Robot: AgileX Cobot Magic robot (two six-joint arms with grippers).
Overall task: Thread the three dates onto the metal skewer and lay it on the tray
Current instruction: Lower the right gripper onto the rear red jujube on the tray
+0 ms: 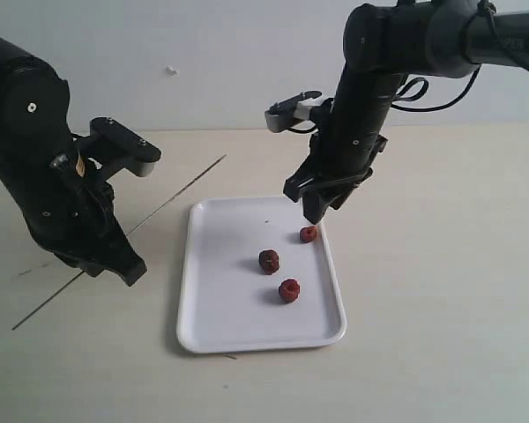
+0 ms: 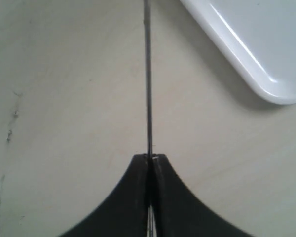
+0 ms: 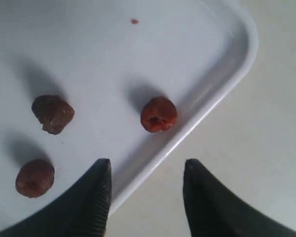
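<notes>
I've got the right gripper (image 3: 145, 168) with jaws apart right over the date (image 3: 159, 114) at the right rim of the tray (image 1: 225, 304); left gripper (image 2: 150, 158) is clamped on the skewer (image 2: 148, 74), running diagonally left of the tray

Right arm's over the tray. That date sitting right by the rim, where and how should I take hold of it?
Pinch the date across its round middle, coming straight down from above. It lies close to the tray's raised rim, so it is probably best to turn the open right gripper so it closes along the rim, not across it.
</notes>
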